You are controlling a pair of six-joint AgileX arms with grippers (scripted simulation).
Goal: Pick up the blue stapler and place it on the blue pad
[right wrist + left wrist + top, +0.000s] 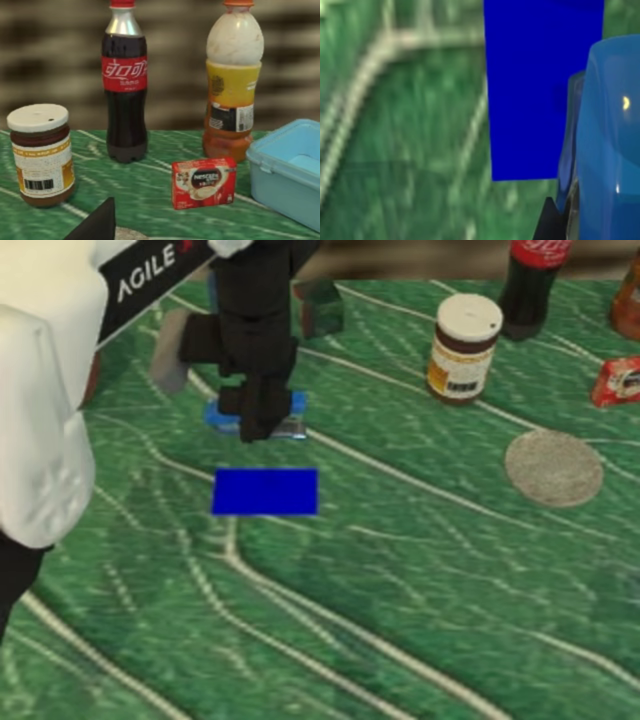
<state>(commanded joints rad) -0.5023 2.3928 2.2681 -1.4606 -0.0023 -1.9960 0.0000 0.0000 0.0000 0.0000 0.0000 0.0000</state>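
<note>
— Green cloth (400,570) with pale veins all across the table, striped wall behind. Left side of it?

— Left gripper (262,420) down low over the blue stapler (258,417), just beyond the far edge of the blue pad (265,491). Only light-blue ends poking out either side of the black fingers.

— Clamped on it or not?

— Clamped. Fingers straddling the middle from above. Up close from the left wrist: rounded blue shell (612,145) filling one side, a dark fingertip (551,222) right against its lower edge, deep-blue pad (535,90) just beside it.

— On the pad yet?

— Not yet, near but apart, a strip of green between.

— And the right?

— Right arm parked out of the top view. Only a dark finger tip (97,225) in its own camera, facing a brown jar (41,155), cola bottle (124,82), orange bottle (234,82), red box (203,182).
</note>
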